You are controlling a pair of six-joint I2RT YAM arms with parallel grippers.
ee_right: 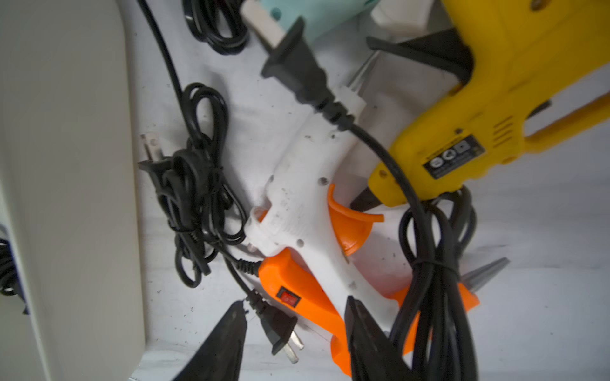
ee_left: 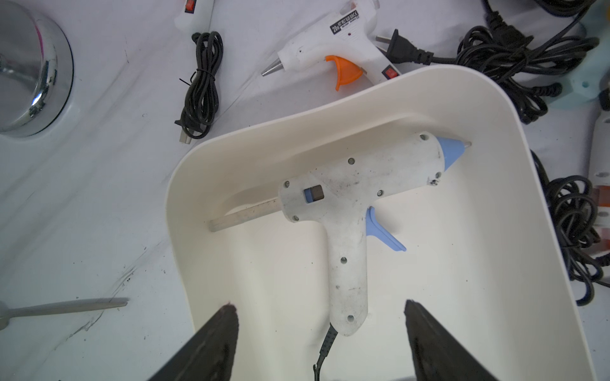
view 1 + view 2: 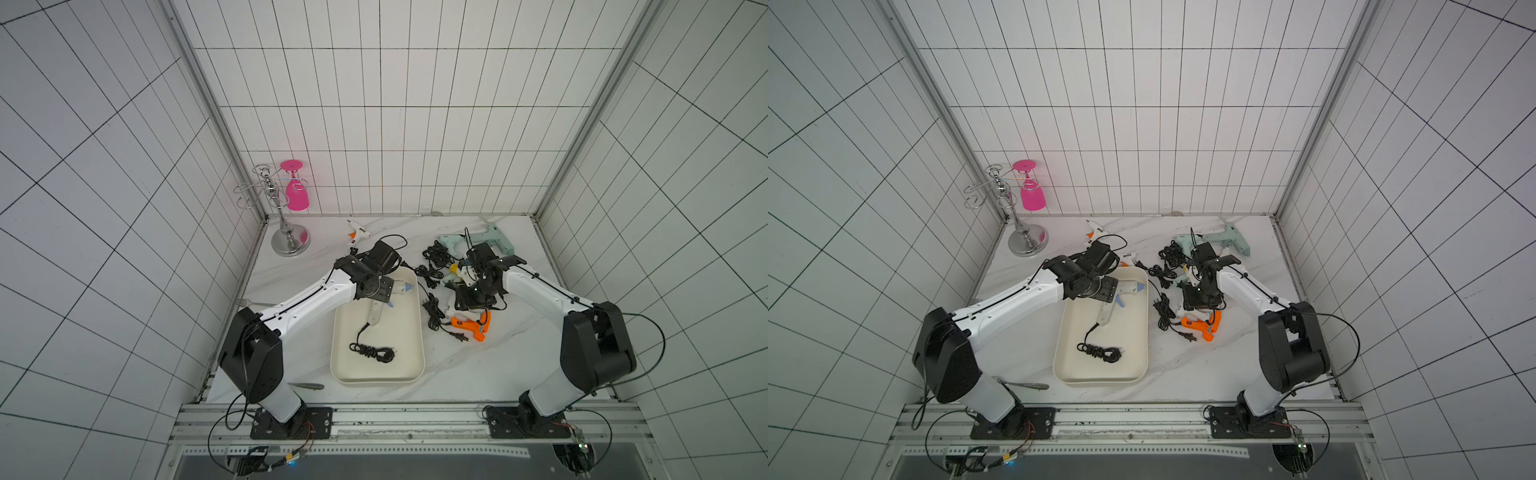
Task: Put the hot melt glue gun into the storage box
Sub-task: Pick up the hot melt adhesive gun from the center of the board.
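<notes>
One gun in, the rest out: the blue-tipped gun (image 2: 350, 198) lies flat inside the box (image 2: 175, 198) with its coiled cord (image 3: 372, 351), directly under the left gripper (image 2: 320, 304), whose jaws stand wide apart and hold nothing. We judge that part of the job done. Across the surface (image 3: 478, 374), the right gripper (image 1: 293, 301) hangs over a tangle of guns and cords outside the box. Its jaws are partly apart, with the orange gun (image 1: 284, 277) and a plug (image 1: 280, 333) below the gap, and we make out no grip on either. A white gun (image 1: 303, 204) and a yellow gun (image 1: 478, 115) lie just beyond it, and a mint gun (image 3: 496, 241) lies further on. A labelled gun (image 2: 330, 52) rests just past the box wall, beyond the left gripper. If every gun is meant for the box, we reckon most of the work is left.
</notes>
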